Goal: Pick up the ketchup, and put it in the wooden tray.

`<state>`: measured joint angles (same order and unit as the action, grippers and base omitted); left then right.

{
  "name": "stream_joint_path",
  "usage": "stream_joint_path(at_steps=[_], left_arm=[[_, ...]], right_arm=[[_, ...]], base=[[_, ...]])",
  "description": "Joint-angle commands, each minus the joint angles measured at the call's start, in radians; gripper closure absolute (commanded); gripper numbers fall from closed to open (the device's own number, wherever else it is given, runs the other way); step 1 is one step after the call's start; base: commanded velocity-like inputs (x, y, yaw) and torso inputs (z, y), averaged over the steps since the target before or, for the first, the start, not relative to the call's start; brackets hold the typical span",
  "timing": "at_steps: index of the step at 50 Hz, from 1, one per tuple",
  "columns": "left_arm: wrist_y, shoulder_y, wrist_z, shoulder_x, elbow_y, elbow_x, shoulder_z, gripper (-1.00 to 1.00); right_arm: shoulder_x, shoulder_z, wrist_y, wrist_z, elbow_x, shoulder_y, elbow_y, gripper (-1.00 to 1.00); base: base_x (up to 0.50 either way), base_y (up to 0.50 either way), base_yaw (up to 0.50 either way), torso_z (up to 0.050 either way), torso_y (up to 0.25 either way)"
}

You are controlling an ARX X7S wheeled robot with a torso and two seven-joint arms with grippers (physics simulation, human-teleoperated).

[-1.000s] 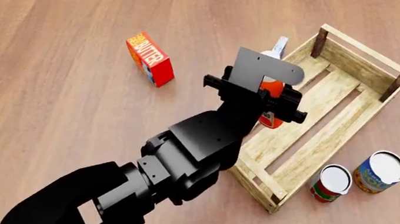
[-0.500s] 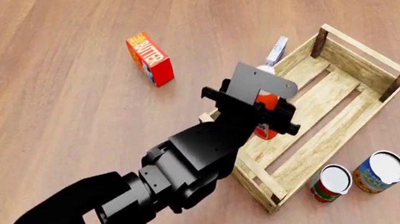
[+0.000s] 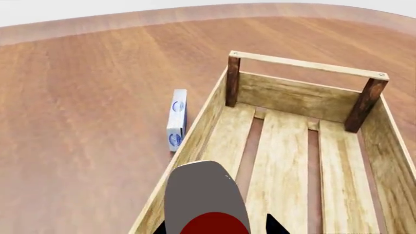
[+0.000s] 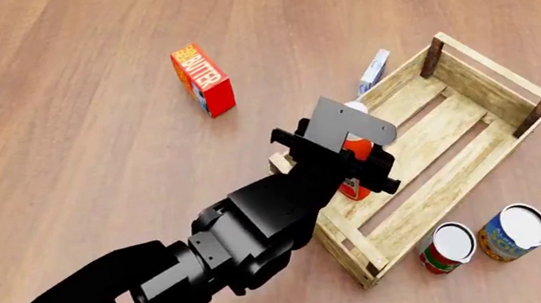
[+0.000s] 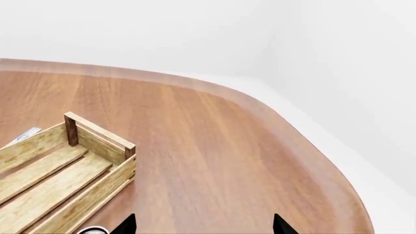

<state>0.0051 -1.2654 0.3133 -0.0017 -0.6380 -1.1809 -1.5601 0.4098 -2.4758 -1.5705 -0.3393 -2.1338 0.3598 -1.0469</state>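
My left gripper [image 4: 363, 155] is shut on the ketchup [image 4: 353, 187], an orange-red bottle with a white cap. It holds the bottle upright over the near-left part of the wooden tray [image 4: 489, 70], low between the plank sides. In the left wrist view the ketchup [image 3: 206, 204] fills the gap at the left gripper [image 3: 217, 228], with the tray [image 3: 305, 65] stretching away beyond it. My right gripper [image 5: 203, 225] is open and empty above bare table, beside the tray's corner [image 5: 104, 146]. It is out of the head view.
A red-orange butter box [image 4: 203, 79] lies at the far left. A small blue-and-white box [image 4: 374, 70] lies against the tray's far-left outer side. A red-and-green can [image 4: 446, 247] and a blue can [image 4: 513, 232] stand by the tray's near-right side.
My left gripper has moved back toward me and down with the ketchup, which now sits lower inside the tray's near-left part.
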Motion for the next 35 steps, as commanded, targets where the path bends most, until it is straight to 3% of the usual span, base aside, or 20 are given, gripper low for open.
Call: stream_joint_path(at_steps=[1, 12, 13, 35], left_arm=[[-0.005, 0.013, -0.009, 0.002, 0.0, 0.002, 0.007, 1.0], [-0.016, 0.018, -0.014, 0.002, 0.0, 0.004, 0.007, 1.0], [-0.017, 0.017, -0.013, 0.002, 0.001, 0.005, 0.007, -1.0], [-0.013, -0.005, -0.002, 0.002, -0.001, 0.002, 0.008, -1.0]], right_arm=[[-0.001, 0.004, 0.0, -0.003, 0.001, 0.003, 0.0, -1.0], [-0.004, 0.009, 0.0, 0.0, 0.006, 0.005, 0.0, -1.0], [-0.004, 0.009, 0.0, 0.0, 0.006, 0.005, 0.0, -1.0], [-0.004, 0.002, 0.0, 0.013, 0.005, -0.002, 0.0, -1.0]], base=[[0.0, 0.0, 0.0, 0.0, 0.0], [0.0, 0.0, 0.0, 0.0, 0.0], [0.0, 0.0, 0.0, 0.0, 0.0], [0.0, 0.0, 0.0, 0.0, 0.0]])
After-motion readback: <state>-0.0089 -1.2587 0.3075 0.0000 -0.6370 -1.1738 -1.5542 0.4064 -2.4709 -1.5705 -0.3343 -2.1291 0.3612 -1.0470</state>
